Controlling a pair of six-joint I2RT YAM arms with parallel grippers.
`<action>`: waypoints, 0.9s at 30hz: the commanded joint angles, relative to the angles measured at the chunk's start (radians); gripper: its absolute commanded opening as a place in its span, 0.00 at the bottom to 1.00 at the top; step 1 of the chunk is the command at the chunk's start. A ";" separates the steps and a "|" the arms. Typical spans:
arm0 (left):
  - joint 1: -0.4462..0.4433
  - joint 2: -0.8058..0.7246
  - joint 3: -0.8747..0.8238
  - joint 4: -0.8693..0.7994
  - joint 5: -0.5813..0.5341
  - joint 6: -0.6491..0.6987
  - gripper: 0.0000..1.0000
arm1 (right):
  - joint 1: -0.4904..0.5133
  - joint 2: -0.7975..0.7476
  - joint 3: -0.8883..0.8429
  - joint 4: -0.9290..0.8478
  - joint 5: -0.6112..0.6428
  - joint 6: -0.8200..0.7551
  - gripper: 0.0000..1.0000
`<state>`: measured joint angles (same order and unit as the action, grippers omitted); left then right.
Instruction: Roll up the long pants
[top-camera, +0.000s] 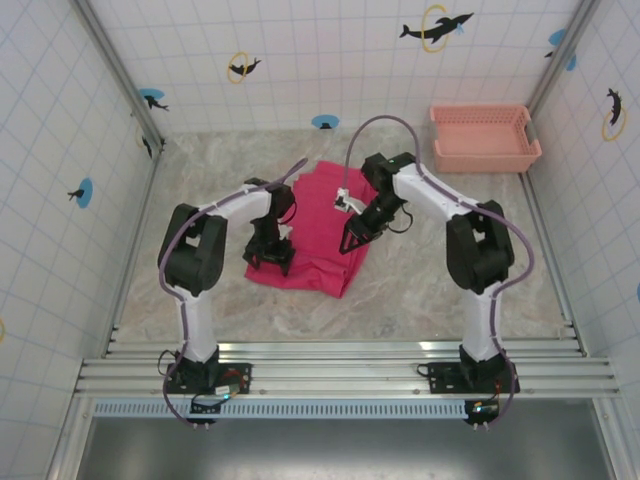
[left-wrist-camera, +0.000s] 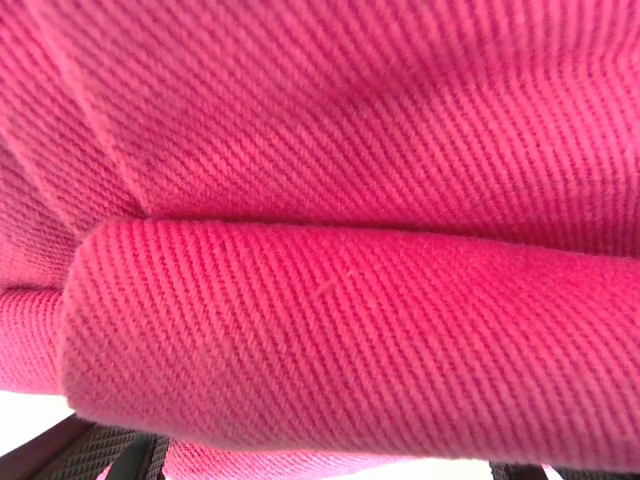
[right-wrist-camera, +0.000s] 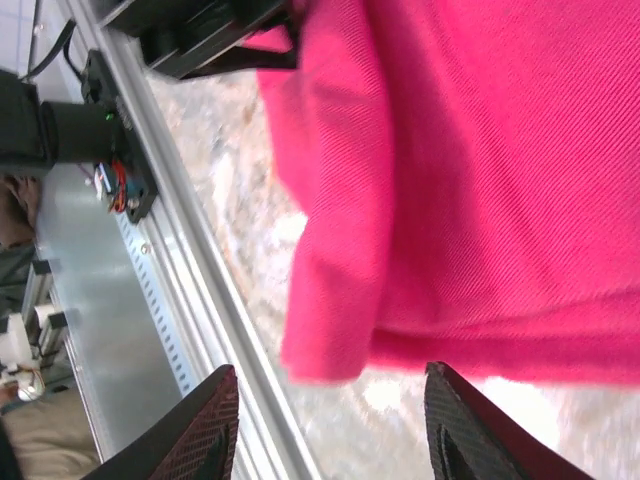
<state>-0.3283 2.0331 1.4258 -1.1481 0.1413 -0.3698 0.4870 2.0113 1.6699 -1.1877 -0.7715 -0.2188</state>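
Two sides to weigh before any rolling of the long pants. Lies folded in the middle of the marbled table, long axis running from the far side toward the near edge and leaning a little to the near left. Sits well apart from the pink basket in the far right corner.

Flanked across that axis: left gripper on the near-left corner of the cloth, right gripper at the right edge, roughly halfway along. Puts the left arm closer to the near end, probably where a roll would begin.

On the right: fingers spread wide, gripping nothing, with a drooping corner of the fabric just beyond the gap and bare table under it. Reaches in from the right with the elbow high and the wrist tipped down toward the near left.

On the left: pressed so close that a thick rounded fold of twill crowds the wrist camera, with dark finger parts peeking in at the bottom edge. Not clamped on the fold, merely resting against it. Folds back tightly, upper arm raised, wrist pointing straight down.

Likely calls for a matched hold at the near edge, then a turn away along the long axis.
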 joint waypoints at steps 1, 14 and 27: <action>-0.003 0.059 0.040 0.057 -0.010 0.013 0.80 | 0.060 -0.075 -0.085 -0.013 0.064 0.013 0.53; -0.003 0.089 0.101 0.013 -0.011 0.032 0.81 | 0.175 -0.103 -0.286 0.224 0.182 0.181 0.53; -0.003 0.082 0.093 -0.005 -0.003 0.041 0.81 | 0.202 0.011 -0.202 0.292 0.268 0.231 0.21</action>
<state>-0.3283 2.0869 1.5074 -1.1954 0.1410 -0.3447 0.6971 2.0136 1.4288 -0.9371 -0.5392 0.0109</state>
